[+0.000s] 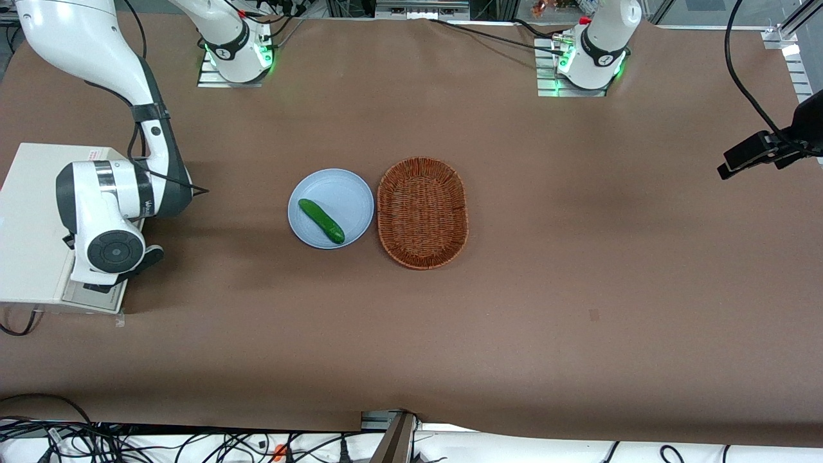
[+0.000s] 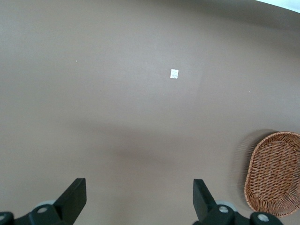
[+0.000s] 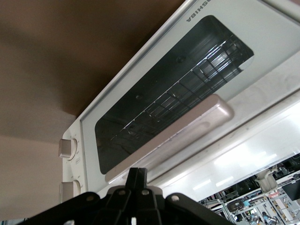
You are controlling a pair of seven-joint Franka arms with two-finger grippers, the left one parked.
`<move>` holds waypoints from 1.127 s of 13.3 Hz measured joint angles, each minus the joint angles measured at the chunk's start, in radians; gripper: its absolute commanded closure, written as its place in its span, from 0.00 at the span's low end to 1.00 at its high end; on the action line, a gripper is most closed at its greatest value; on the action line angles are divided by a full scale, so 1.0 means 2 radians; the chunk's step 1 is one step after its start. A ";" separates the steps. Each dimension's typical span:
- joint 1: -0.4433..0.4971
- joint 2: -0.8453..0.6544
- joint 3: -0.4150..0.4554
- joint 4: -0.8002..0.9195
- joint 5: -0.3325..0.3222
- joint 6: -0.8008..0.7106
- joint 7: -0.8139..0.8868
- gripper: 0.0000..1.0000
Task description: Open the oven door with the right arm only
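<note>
Tool [image 3: 136,180] close above oven door [image 3: 173,89] handle [image 3: 173,138]

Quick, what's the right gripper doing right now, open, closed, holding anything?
Right gripper: at the oven door, just short of its handle; it is closed.

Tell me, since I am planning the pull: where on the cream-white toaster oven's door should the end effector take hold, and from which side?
Likely the silver bar handle of the oven door: it stands proud along the dark glass window's edge. Approach from in front of the door, where the right arm's end effector sits, fingers straddling the bar.
</note>
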 measured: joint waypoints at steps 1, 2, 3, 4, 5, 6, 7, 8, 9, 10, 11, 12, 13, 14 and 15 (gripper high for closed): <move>-0.001 0.000 -0.003 -0.001 0.000 0.005 -0.004 1.00; -0.002 0.000 -0.006 -0.002 0.000 0.011 -0.010 1.00; -0.002 0.000 -0.010 -0.004 -0.001 0.014 -0.015 1.00; -0.003 0.000 -0.012 -0.005 -0.003 0.016 -0.018 1.00; -0.003 0.000 -0.012 -0.005 -0.003 0.016 -0.019 1.00; -0.003 0.000 -0.012 -0.006 -0.003 0.016 -0.019 1.00; -0.003 0.000 -0.012 -0.006 -0.003 0.017 -0.020 1.00; -0.003 0.000 -0.012 -0.006 -0.003 0.017 -0.020 1.00; -0.003 0.000 -0.012 -0.006 -0.003 0.017 -0.020 1.00; -0.003 0.000 -0.012 -0.007 -0.003 0.018 -0.020 1.00; -0.003 0.000 -0.012 -0.007 -0.003 0.018 -0.020 1.00; -0.003 0.000 -0.012 -0.007 -0.003 0.018 -0.020 1.00; -0.002 0.000 -0.012 -0.007 -0.003 0.018 -0.020 1.00; -0.003 0.000 -0.012 -0.007 0.000 0.019 -0.020 1.00; -0.003 -0.001 -0.012 -0.007 0.003 0.020 -0.020 1.00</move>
